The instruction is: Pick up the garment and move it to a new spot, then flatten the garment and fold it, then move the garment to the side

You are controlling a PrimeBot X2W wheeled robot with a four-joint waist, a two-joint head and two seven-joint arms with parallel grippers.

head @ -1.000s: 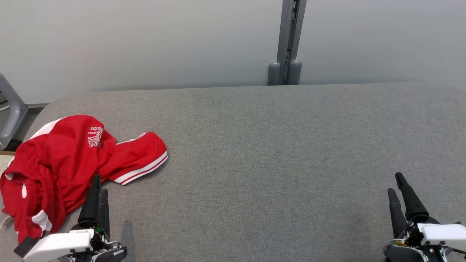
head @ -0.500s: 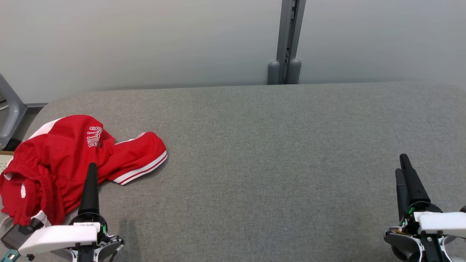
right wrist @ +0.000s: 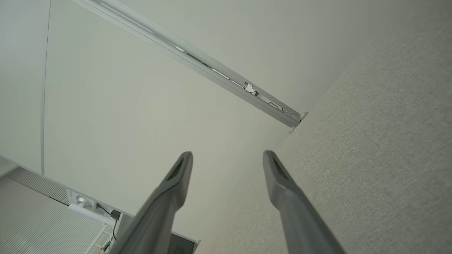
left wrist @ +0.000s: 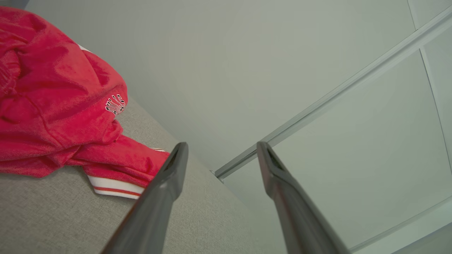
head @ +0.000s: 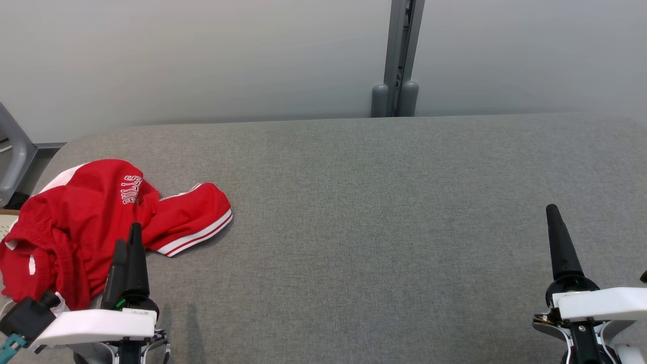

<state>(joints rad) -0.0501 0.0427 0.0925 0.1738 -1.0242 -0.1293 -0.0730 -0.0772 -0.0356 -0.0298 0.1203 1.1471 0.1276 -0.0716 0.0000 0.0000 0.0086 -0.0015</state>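
Note:
A crumpled red garment (head: 96,217) with white stripes and white lettering lies at the left end of the grey table (head: 364,212). In the left wrist view the garment (left wrist: 53,106) lies to the left of the fingers. My left gripper (head: 127,235) is open, its fingertips over the garment's near edge, holding nothing. My right gripper (head: 552,208) stands open over bare table at the far right, its two fingers lined up one behind the other in the head view. The right wrist view shows the right gripper (right wrist: 227,153) with a wide gap between its fingers.
A pale wall runs behind the table, with a grey vertical post (head: 402,55) at the back centre. A grey frame part (head: 15,151) stands beyond the table's left end. Bare grey table stretches from the garment across to the right gripper.
Both arms have turned at the wrist. The left gripper's tips have risen a little over the garment's near edge. The right gripper has moved up the view. The garment lies as before.

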